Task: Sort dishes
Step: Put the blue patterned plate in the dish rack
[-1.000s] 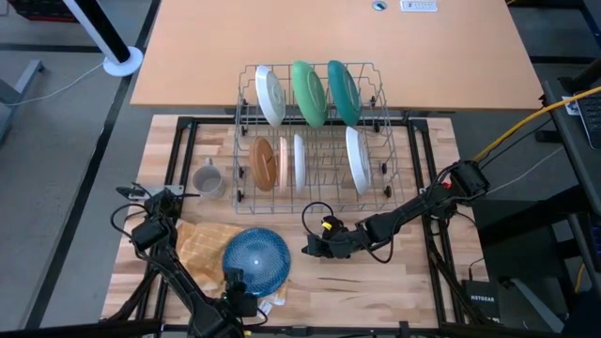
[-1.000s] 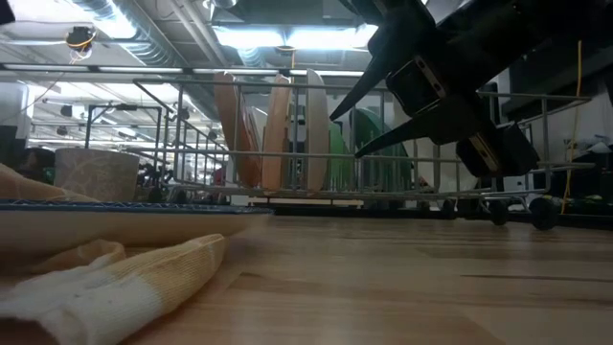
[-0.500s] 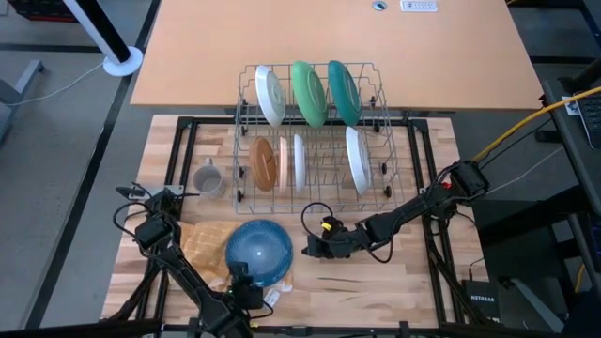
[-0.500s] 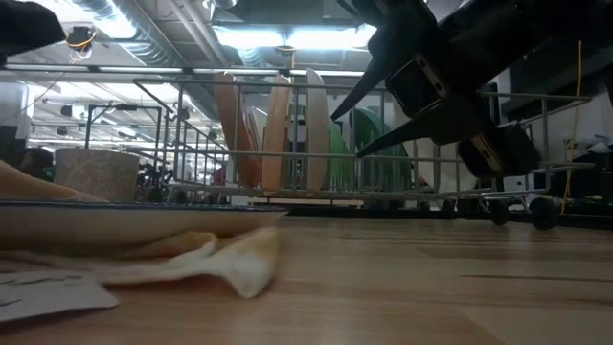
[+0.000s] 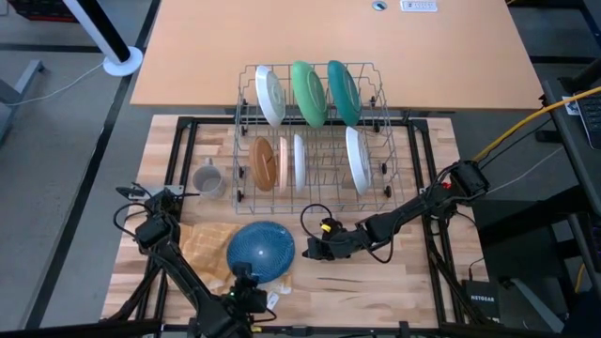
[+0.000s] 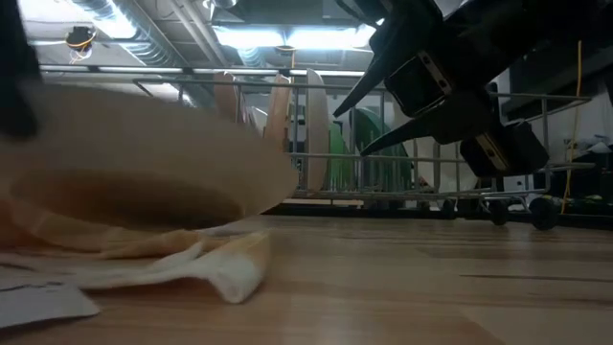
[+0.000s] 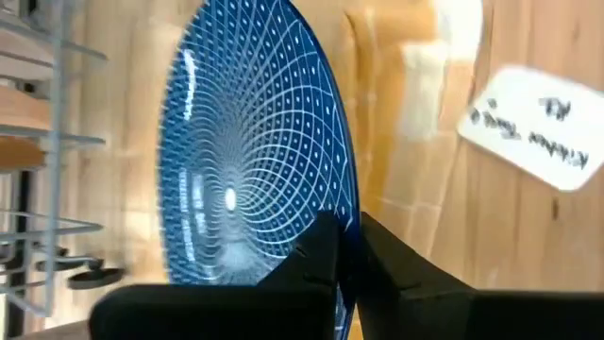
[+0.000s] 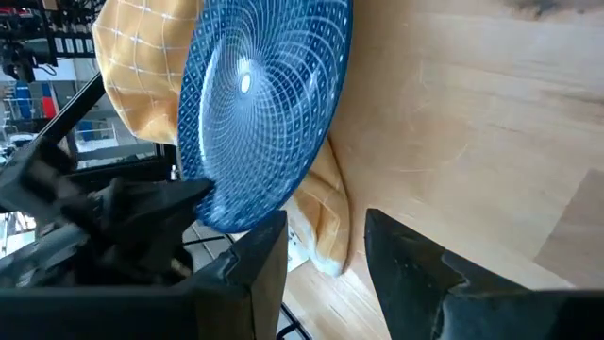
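A blue patterned plate (image 5: 260, 252) stands tilted over the yellow-orange checked cloth (image 5: 199, 244) at the table's near left. It also shows in the left wrist view (image 7: 245, 161), in the right wrist view (image 8: 264, 104) and, tan underside out, in the low view (image 6: 144, 153). My left gripper (image 7: 347, 227) is shut on the plate's near rim. My right gripper (image 5: 315, 246) is open and empty just right of the plate. Several plates stand on edge in the grey wire rack (image 5: 315, 131). A grey mug (image 5: 208, 177) stands left of the rack. My left gripper pinches the plate's near rim (image 7: 351, 203) between its two fingers, one on the blue face and one on the underside. The fingers come from the table's near side. The near rim is raised and the plate tilts toward the far side, its far part low over the cloth.
A white printed card (image 7: 533, 132) lies on the table by the cloth's near edge. The rack fills the far middle of the wooden table (image 5: 394, 282), with bare wood to the right of my right gripper.
My left gripper has gone up with the plate's near rim. The plate lay flat on the cloth and now stands tipped up, its near edge raised and its far edge staying low. The cloth's near corner has shifted under it.
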Available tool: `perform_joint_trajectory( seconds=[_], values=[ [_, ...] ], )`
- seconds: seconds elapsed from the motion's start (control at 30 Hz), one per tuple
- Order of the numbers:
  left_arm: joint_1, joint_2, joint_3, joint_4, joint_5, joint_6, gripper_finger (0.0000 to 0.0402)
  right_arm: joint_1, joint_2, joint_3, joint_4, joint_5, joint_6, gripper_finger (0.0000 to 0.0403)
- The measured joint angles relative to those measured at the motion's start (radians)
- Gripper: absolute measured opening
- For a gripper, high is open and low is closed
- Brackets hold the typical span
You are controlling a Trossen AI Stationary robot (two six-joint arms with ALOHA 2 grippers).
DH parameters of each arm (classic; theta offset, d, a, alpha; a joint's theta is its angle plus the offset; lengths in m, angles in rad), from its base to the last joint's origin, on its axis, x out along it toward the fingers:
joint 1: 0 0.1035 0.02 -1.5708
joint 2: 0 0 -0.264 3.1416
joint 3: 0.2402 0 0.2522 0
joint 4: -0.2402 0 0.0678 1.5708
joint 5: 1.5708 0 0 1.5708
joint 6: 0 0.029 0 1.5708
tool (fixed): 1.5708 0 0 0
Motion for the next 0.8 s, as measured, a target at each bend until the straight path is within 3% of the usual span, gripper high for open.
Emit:
perform_joint_trajectory(
  seconds=[0.2,0.43,0.57,0.8],
  values=[
    [-0.002,-0.002,0.131,-0.085,-0.023,-0.037,0.0001,0.000,0.000,0.000,0.124,0.012,-0.172,0.0147],
    [-0.002,-0.002,0.216,-0.094,-0.027,-0.091,0.0000,0.000,0.000,0.000,0.421,-0.010,-0.585,0.0147],
    [-0.002,-0.002,0.259,-0.117,-0.029,-0.118,0.0000,-0.001,-0.001,0.000,0.509,-0.060,-0.666,0.0147],
    [-0.001,-0.003,0.339,-0.148,-0.018,-0.168,0.0000,-0.001,-0.001,0.000,0.519,-0.182,-0.704,0.0147]
  ],
)
